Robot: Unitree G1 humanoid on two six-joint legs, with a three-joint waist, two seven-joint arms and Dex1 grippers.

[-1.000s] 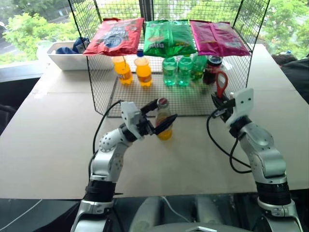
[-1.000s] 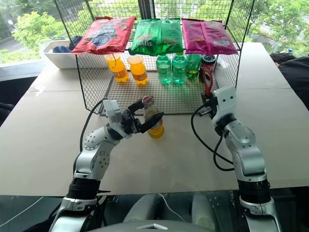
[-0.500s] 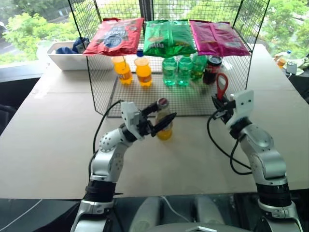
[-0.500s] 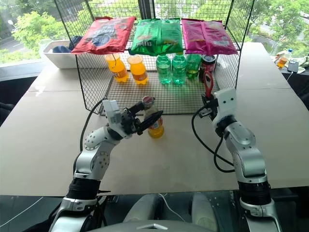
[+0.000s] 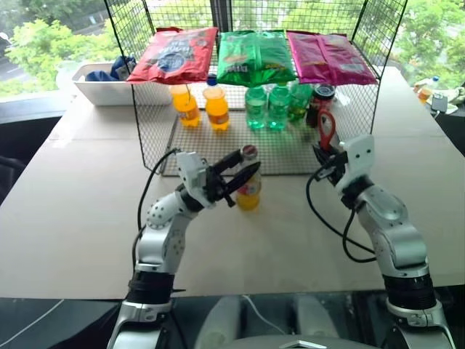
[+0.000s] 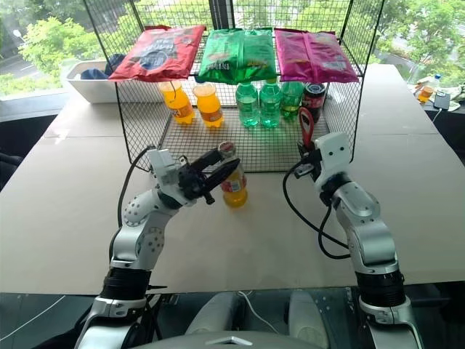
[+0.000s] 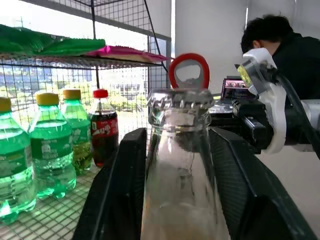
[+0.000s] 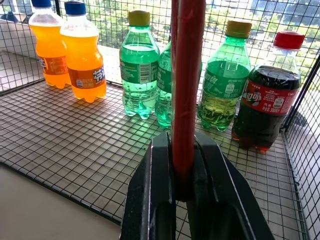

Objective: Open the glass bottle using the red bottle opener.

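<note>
While still capped, the glass bottle (image 5: 248, 182) of yellow-orange drink, upright.

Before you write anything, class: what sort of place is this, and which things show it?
Probably a robot lab's mock shop corner: a wire rack on a plain table, snack bags laid on top, bottled drinks lined up beneath, windows onto trees behind.
</note>
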